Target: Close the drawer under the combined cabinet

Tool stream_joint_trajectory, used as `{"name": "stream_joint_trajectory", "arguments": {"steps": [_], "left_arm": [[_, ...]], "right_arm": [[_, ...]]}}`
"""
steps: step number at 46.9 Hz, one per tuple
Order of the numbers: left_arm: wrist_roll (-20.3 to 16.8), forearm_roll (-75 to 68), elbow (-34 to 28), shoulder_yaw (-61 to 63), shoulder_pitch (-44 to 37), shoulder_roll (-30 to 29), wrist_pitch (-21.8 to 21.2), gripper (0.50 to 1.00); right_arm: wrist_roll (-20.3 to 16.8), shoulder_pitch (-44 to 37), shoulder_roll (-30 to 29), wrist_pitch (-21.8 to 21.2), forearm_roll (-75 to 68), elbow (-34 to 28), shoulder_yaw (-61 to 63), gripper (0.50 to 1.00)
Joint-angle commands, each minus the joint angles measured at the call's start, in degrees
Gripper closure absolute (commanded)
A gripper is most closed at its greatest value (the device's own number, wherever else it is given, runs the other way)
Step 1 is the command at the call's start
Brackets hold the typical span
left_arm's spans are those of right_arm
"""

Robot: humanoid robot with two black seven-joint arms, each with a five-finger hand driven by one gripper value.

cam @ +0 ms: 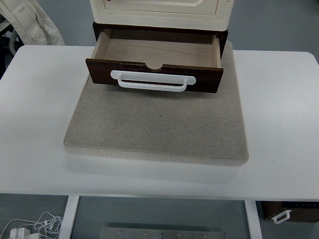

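A dark brown wooden drawer (155,74) stands pulled out from under a cream cabinet (162,12) at the top of the top view. Its front panel carries a white handle (152,80). The drawer's light wooden inside (154,51) is empty. The cabinet sits at the far edge of a beige mat (159,124). Neither of my hands shows in the picture.
The mat lies on a white table (40,109). A person's white sleeve or coat (32,22) shows at the top left. Below the table's near edge are a second dark drawer piece with a white handle (289,213) at the right and white cables (35,226) at the left.
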State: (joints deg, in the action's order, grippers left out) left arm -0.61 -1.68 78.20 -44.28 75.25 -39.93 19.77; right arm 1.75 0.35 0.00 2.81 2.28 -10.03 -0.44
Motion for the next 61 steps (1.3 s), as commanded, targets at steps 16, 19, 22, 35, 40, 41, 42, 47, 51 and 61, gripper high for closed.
{"name": "stream_joint_trajectory", "arguments": {"steps": [16, 19, 22, 35, 40, 41, 42, 47, 51, 61], "left_arm": [[0.0, -4.0, 7.9, 18.7, 6.3, -1.0, 0.2, 0.5], [0.0, -5.7, 9.8, 21.9, 6.9, -0.9, 0.2, 0.5], [0.1, -7.4, 11.1, 23.9, 7.5, -0.9, 0.3, 0.5], [5.3, -10.0, 15.7, 33.2, 9.7, -1.0, 1.7, 0.5], [6.0, -11.7, 17.0, 38.2, 9.8, -1.8, 3.3, 0.5], [6.0, -12.6, 17.2, 39.3, 9.9, -2.1, 3.6, 0.5], [6.0, -13.4, 17.4, 40.0, 10.1, -2.3, 3.9, 0.5], [6.1, -17.7, 17.6, 42.5, 10.3, -2.4, 4.8, 0.5], [9.7, -19.9, 17.3, 44.5, 10.4, -2.4, 5.6, 0.5], [17.4, -21.3, 17.0, 47.4, 10.4, -2.4, 8.6, 0.5]], "right_arm": [[0.0, 0.0, 0.0, 0.0, 0.0, 0.0, 0.0, 0.548], [0.0, 0.0, 0.0, 0.0, 0.0, 0.0, 0.0, 0.548], [0.0, 0.0, 0.0, 0.0, 0.0, 0.0, 0.0, 0.548], [0.0, 0.1, 0.0, 0.0, 0.0, 0.0, 0.0, 0.548], [0.0, 0.0, 0.0, 0.0, 0.0, -0.1, -0.1, 0.548], [0.0, 0.0, 0.0, 0.0, 0.0, -0.1, 0.0, 0.548], [0.0, 0.0, 0.0, 0.0, 0.0, 0.0, 0.0, 0.548], [0.0, 0.0, 0.0, 0.0, 0.0, 0.0, -0.1, 0.548], [0.0, 0.0, 0.0, 0.0, 0.0, 0.0, 0.0, 0.548], [0.0, 0.0, 0.0, 0.0, 0.0, 0.0, 0.0, 0.548]]}}
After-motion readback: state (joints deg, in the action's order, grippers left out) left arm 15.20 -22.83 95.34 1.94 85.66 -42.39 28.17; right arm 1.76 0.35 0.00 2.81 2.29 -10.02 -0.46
